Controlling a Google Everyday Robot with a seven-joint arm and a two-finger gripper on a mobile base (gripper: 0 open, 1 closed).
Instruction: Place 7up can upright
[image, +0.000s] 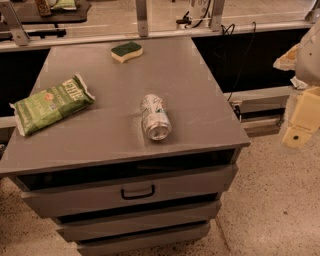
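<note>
Seeing the can (155, 117) lying sideways on the counter (200, 85), we judge it needs righting; the gripper (299, 127) hangs apart at right, wide open.

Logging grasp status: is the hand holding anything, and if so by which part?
Nothing is visibly held. The hand is at the right edge of the view, off the cabinet top and apart from the 7up can, which lies there on its side.
</note>
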